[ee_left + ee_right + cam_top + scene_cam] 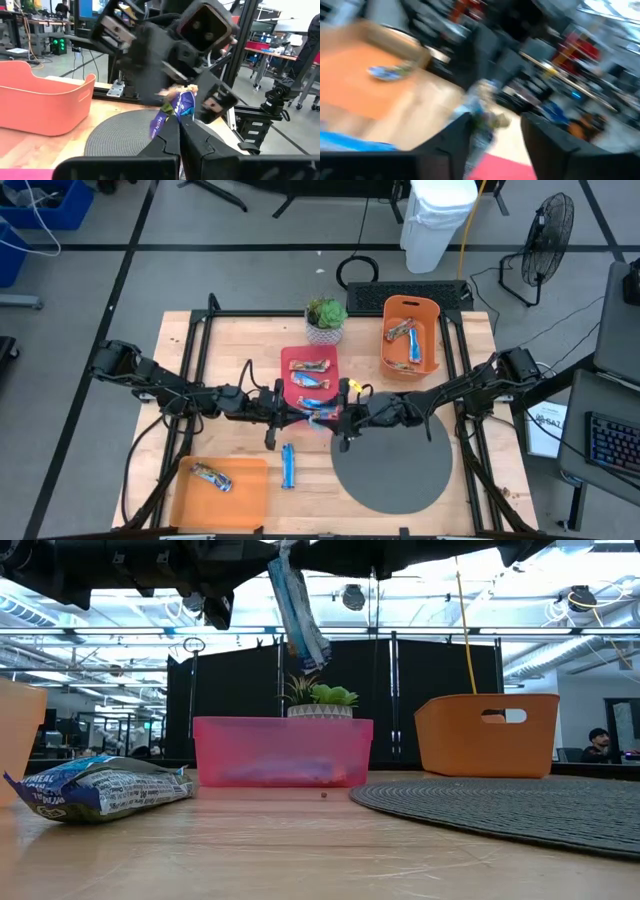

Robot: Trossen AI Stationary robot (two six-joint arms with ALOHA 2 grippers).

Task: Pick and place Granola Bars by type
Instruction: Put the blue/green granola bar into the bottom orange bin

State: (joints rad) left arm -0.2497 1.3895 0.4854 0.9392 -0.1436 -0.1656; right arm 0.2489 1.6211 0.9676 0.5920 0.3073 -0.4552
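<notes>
My left gripper [303, 417] [180, 134] hovers near the table's middle, just in front of the red tray [290, 358], and is shut on a blue-and-white granola bar [320, 418] [298, 615] [181, 106]. My right gripper [341, 420] [492, 131] faces it, open, one finger on either side of the bar's far end [481, 107]; I cannot tell whether they touch it. Another blue bar [288, 467] [100, 788] lies flat on the wood. One bar [210, 477] lies on the flat orange tray [250, 505]. Other bars lie in the red tray and in the orange bin [432, 305]. My left gripper pinches the blue-and-white bar between its two shut fingers [165, 145], near one end [176, 120] of the wrapper. The bar is lifted clear of the table. In the low view it hangs tilted, with its free end [312, 658] lowest.
A round grey mat [392, 465] lies right of the bar on the wood. A small potted plant [325, 318] stands behind the red tray. Black frame rails [200, 360] run along both sides of the table. Bare wood shows between the orange tray and the mat.
</notes>
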